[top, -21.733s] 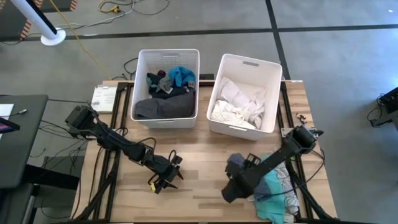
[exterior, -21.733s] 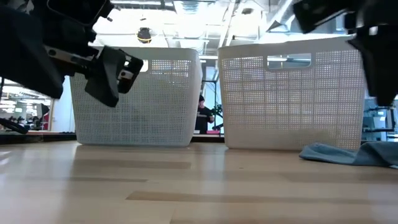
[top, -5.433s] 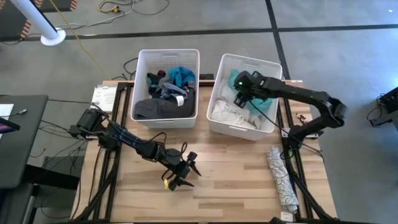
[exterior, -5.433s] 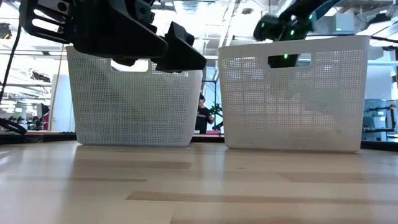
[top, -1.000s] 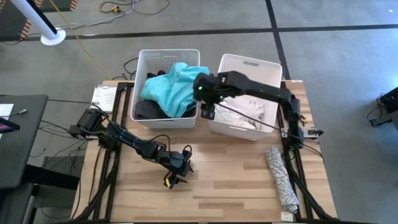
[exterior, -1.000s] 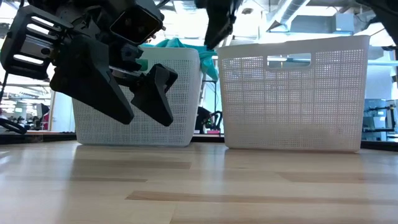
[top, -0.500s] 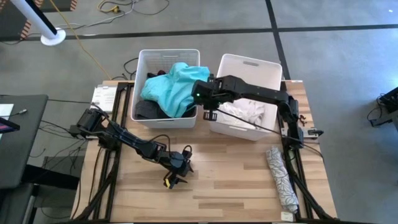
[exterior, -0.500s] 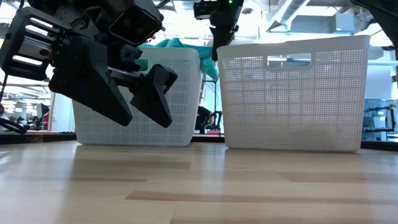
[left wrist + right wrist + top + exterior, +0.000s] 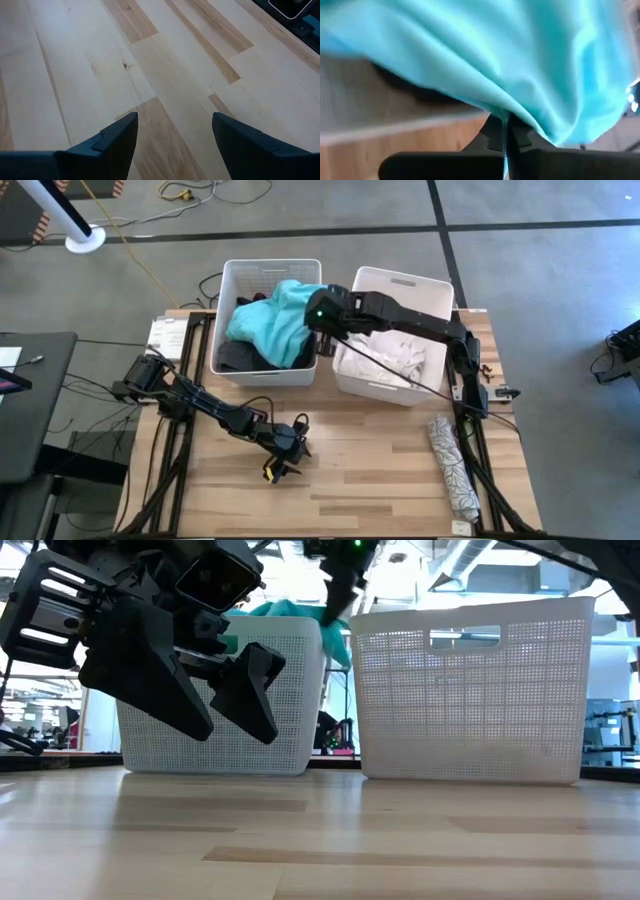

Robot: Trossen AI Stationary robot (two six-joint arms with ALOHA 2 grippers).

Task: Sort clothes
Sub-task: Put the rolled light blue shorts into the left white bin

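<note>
A teal garment (image 9: 275, 320) lies heaped on the dark clothes (image 9: 240, 356) in the left white bin (image 9: 228, 280), its edge hanging over the bin's right rim. My right gripper (image 9: 322, 320) hovers at that edge, shut on the teal cloth (image 9: 495, 55). White clothes (image 9: 400, 360) fill the right bin (image 9: 440, 290). A patterned white garment (image 9: 452, 465) lies rolled up on the table at the right. My left gripper (image 9: 285, 460) hangs open over the bare table near the front, nothing between its fingers (image 9: 120, 140). My right gripper pinches a thin fold of the teal garment's right edge (image 9: 506, 119) between its two fingertips, slanting down from the table's right. A sliver of teal shows between the shut fingers. The rest of the garment rests on the pile in the left bin.
The two bins stand side by side at the table's far edge with a narrow gap between them. Bare wood (image 9: 370, 470) stretches across the table's middle and front. A white paper pad (image 9: 165, 335) lies at the far left corner.
My right gripper has swung from the table's front right toward the far edge and onto the teal garment's edge, turning as it went, and has shut there. The teal garment has moved from the table into the left bin.
</note>
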